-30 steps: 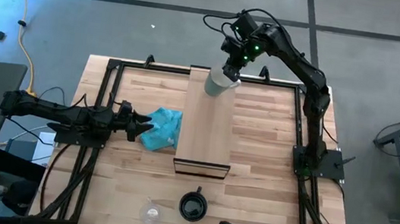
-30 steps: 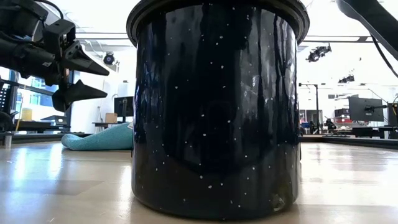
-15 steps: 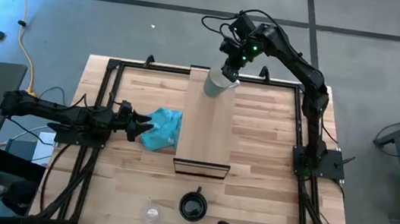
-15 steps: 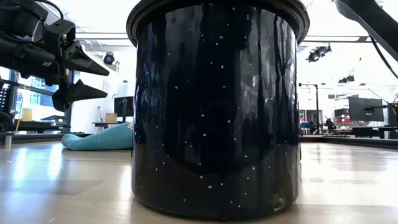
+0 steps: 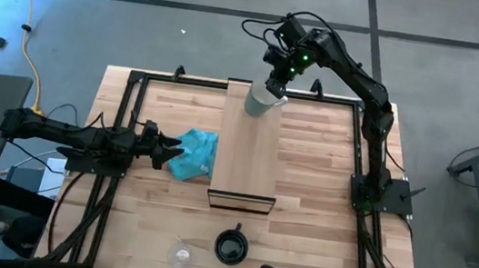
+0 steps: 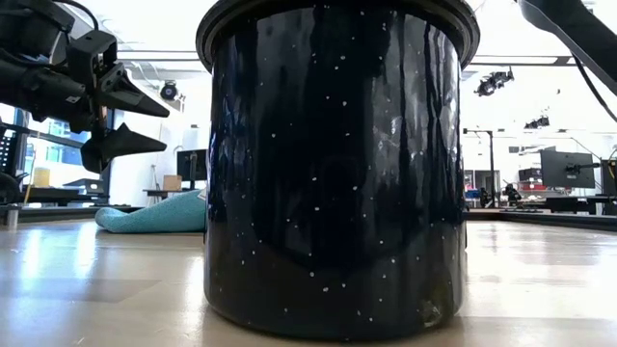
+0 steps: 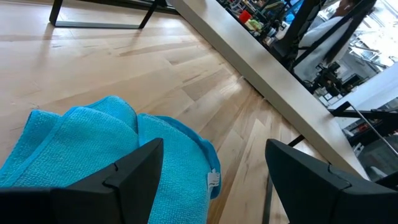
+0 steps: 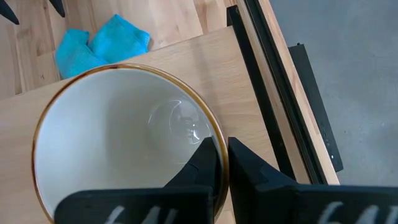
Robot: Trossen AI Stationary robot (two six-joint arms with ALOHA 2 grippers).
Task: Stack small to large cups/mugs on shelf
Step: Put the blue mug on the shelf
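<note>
The large white mug (image 5: 260, 100) is at the far end of the light wood shelf (image 5: 245, 167); whether its base rests on the shelf I cannot tell. My right gripper (image 5: 275, 85) is shut on its rim. The black mug (image 5: 229, 245) and the clear glass cup (image 5: 180, 255) stand on the table near its front edge. The black mug (image 6: 333, 164) fills the low view. My left gripper (image 5: 166, 154) is open and empty, level, at the left side of the teal cloth (image 5: 195, 152). My right gripper pinches the white mug's rim (image 8: 210, 163), one finger inside the mug and one outside (image 8: 249, 165). The fingers come from above, pointing down, at the rim's far right side. The mug stays upright, its opening up.
The teal cloth (image 7: 81, 143) lies crumpled on the table, left of the shelf, right in front of my left fingers. A black metal frame (image 5: 127, 120) runs around the tabletop. Bare wood shows right of the shelf (image 5: 316, 180).
</note>
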